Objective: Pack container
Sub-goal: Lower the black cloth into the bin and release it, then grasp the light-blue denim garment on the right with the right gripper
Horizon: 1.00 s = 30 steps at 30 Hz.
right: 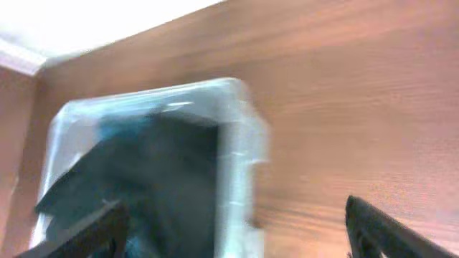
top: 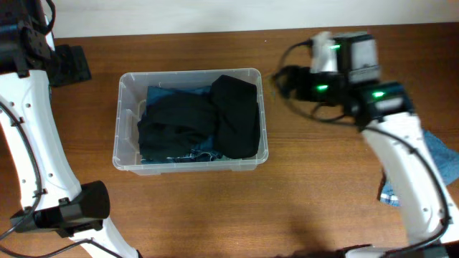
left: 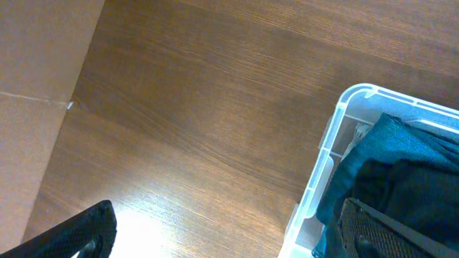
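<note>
The clear plastic container (top: 123, 122) stands mid-table and holds black garments (top: 233, 115) on top of blue denim cloth (top: 176, 93). My left gripper (top: 70, 64) is open and empty, over bare table beyond the container's far left corner. In the left wrist view the gripper (left: 229, 240) spans the container's side wall (left: 337, 122). My right gripper (top: 287, 80) is open and empty, just right of the container's far right corner. The right wrist view is blurred; there the gripper (right: 240, 240) straddles the container's right wall (right: 240, 150).
A blue cloth (top: 439, 154) with a checkered piece (top: 389, 192) lies at the table's right edge, partly under the right arm. The left arm's base (top: 79, 208) stands at the front left. A wall runs behind the table.
</note>
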Each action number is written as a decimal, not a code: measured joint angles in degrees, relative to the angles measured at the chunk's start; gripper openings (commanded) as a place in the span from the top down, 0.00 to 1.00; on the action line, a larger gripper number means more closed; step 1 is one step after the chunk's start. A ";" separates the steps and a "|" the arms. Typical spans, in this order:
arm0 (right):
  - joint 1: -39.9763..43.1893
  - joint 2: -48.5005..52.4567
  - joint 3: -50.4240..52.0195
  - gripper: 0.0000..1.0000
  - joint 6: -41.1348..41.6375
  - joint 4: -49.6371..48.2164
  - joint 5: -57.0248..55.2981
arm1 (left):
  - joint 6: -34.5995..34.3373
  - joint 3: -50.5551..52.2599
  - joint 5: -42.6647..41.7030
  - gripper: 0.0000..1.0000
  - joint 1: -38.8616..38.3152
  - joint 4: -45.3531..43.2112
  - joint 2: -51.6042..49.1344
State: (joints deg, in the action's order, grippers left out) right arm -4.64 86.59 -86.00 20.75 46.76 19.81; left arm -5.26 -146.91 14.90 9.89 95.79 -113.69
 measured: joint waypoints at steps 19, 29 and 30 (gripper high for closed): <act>55.04 8.55 2.97 0.01 9.22 9.84 -17.88 | 0.00 -0.02 0.04 0.01 0.00 0.00 0.00; 57.27 24.74 5.55 0.30 7.04 9.46 -18.01 | 0.00 0.00 0.07 0.00 0.00 0.00 0.00; 57.27 25.75 5.55 0.56 5.75 9.18 -16.68 | 0.00 -0.02 0.07 0.00 0.00 0.00 0.00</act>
State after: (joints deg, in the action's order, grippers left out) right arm 52.62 112.33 -80.44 26.50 55.94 3.14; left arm -5.26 -146.93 14.96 9.89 95.79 -113.69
